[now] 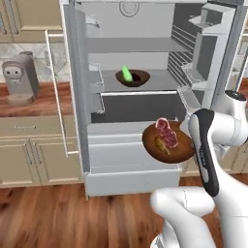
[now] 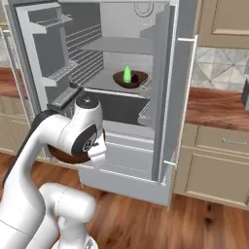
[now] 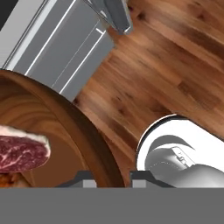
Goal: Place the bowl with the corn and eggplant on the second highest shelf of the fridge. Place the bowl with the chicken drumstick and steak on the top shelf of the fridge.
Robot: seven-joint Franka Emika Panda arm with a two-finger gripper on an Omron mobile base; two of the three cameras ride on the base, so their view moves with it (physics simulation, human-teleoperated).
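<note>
- Carrying meat bowl (image 1: 167,141) in front of open fridge (image 1: 145,97), below top shelf (image 1: 135,45), by its lower drawers
- Gripper (image 3: 113,177) pinching bowl rim
- Likely stiff, moderately heavy; steak (image 1: 167,131) loose inside, so keep level
- Rim grip best, away from food
- Vegetable bowl (image 1: 132,77) already on second shelf

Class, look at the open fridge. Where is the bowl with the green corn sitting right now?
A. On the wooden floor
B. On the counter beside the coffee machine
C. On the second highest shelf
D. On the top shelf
C: the bowl with the corn rests on the second highest shelf inside the fridge, with the bare top shelf above it.
</note>
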